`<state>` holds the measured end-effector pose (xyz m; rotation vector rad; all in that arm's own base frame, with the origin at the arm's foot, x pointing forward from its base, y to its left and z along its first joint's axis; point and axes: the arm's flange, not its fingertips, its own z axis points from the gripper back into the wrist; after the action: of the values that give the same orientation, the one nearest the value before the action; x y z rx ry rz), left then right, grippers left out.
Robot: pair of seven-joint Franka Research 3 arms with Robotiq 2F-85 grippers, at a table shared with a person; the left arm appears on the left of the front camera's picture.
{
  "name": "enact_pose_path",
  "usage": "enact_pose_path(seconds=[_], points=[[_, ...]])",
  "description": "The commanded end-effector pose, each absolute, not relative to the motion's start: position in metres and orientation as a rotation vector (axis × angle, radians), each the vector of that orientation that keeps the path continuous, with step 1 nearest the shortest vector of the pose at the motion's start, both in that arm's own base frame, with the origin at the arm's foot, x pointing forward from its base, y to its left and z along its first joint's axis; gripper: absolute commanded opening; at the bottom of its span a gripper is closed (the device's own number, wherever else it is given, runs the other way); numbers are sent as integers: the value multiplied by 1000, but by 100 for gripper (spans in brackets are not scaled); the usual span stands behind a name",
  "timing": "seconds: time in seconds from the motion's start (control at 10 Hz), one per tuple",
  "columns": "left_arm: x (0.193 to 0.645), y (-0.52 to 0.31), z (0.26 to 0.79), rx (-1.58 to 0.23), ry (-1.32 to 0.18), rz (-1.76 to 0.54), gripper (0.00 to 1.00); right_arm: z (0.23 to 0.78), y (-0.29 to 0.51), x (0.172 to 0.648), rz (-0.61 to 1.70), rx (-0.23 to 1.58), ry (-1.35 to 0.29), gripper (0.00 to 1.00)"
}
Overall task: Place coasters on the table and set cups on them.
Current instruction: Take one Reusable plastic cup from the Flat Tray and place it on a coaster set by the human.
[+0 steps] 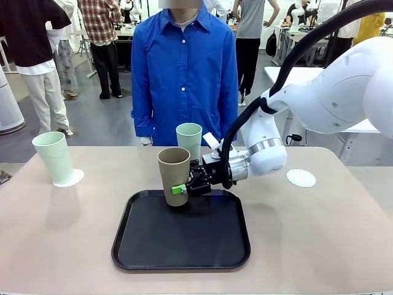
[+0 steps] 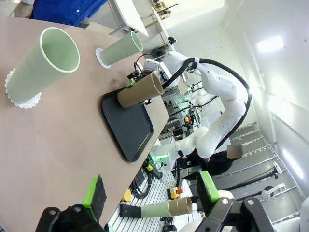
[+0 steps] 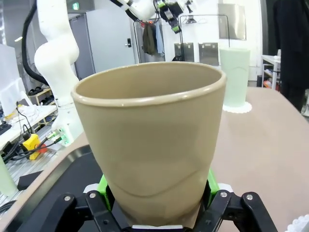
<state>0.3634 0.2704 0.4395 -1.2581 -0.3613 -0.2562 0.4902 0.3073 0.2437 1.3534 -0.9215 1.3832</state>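
done: two green cups on coasters | now: right gripper clamped on brown cup over tray | left gripper wide, idle | left: empty coaster on table

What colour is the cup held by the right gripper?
Brown-tan; the cup shows best in the right wrist view.

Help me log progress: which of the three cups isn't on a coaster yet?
The brown-tan cup, gripped by the right gripper over the black tray. Both mint green cups stand on coasters.
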Motion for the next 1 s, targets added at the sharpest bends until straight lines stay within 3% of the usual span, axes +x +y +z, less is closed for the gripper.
enact_pose_path(seconds=[0.0,0.3,0.6,0.8,0.9], points=[[362,274,442,-1266,-362,-265,100,295,283,463,1383,1379,-968,38],[362,274,442,-1266,-362,-265,100,393,201,439,1345,1312,-1089,38],[362,274,442,-1266,-362,-265,100,403,143,439,1239,1258,-1036,38],[362,274,442,-1266,-362,-265,100,418,165,442,1302,1280,-1128,38],[362,274,442,-1266,-362,-265,100,418,137,441,1260,1250,-1108,83]])
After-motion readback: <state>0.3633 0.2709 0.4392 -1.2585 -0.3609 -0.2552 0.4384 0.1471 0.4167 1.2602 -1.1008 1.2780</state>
